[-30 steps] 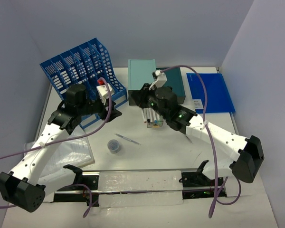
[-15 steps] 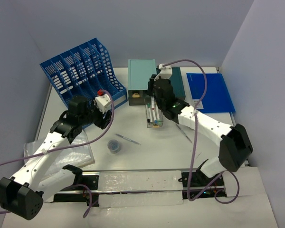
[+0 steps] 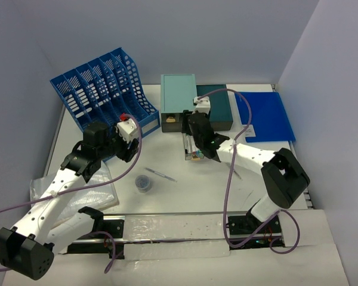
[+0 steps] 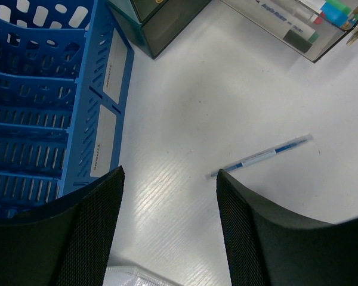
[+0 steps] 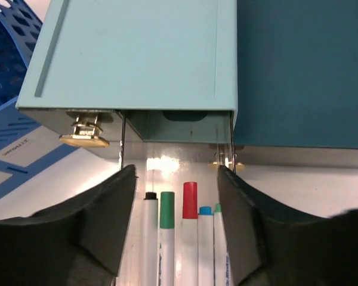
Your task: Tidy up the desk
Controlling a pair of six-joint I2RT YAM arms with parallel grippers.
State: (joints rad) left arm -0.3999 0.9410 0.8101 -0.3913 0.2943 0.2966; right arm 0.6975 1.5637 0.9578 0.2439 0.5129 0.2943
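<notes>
The white desk (image 3: 185, 190) holds a light teal drawer box (image 3: 178, 95) with its clear drawer (image 3: 194, 152) pulled out toward me. In the right wrist view the drawer (image 5: 134, 179) holds several capped markers (image 5: 190, 205). My right gripper (image 3: 193, 128) is open, and in its own view (image 5: 176, 173) its fingers straddle the drawer just before the box (image 5: 137, 53). My left gripper (image 3: 133, 149) is open and empty (image 4: 170, 179) above bare desk (image 4: 185, 89). A thin pen (image 4: 262, 156) lies to its right, also in the top view (image 3: 160, 174).
A blue slotted file rack (image 3: 101, 89) stands at the back left, close to my left gripper (image 4: 42, 89). A dark teal box (image 3: 218, 107) and a blue folder (image 3: 265, 113) lie at the back right. A small round cup (image 3: 143, 183) and a clear plastic sleeve (image 3: 77, 193) lie at the front left.
My right arm has folded in and its gripper has turned to face the light teal box over the open drawer. My left gripper has drawn back slightly from the rack.
</notes>
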